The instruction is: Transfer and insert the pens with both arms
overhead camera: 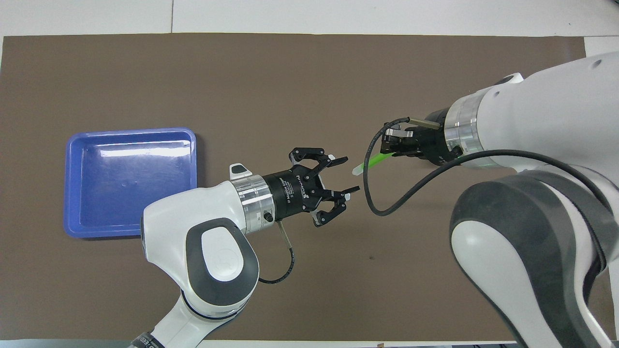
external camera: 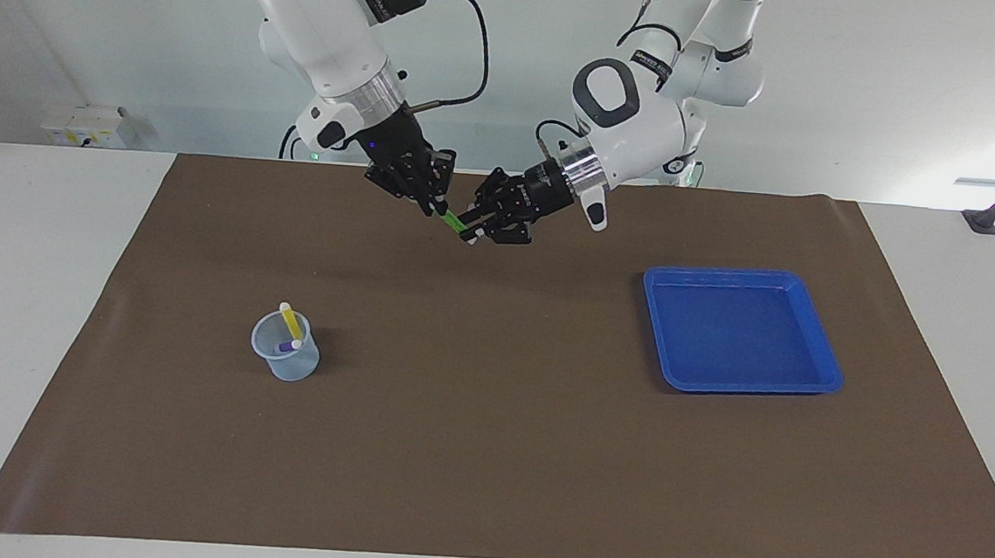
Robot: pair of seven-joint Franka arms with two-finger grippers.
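Observation:
The green pen (overhead camera: 373,160) hangs in the air over the mat, pale end (overhead camera: 358,169) pointing at my left arm. My right gripper (overhead camera: 390,150) is shut on its other end, also seen from the facing view (external camera: 434,206). My left gripper (overhead camera: 350,174) is open just off the pale tip and apart from it; in the facing view (external camera: 475,229) it sits beside the pen (external camera: 452,219). The yellow pen (external camera: 290,320) and the purple pen (external camera: 287,346) stand in a clear cup (external camera: 285,360). In the overhead view my right arm hides the cup.
An empty blue tray (external camera: 740,331) lies on the brown mat (external camera: 485,453) toward the left arm's end, also in the overhead view (overhead camera: 130,181). The cup stands toward the right arm's end, farther from the robots than the grippers.

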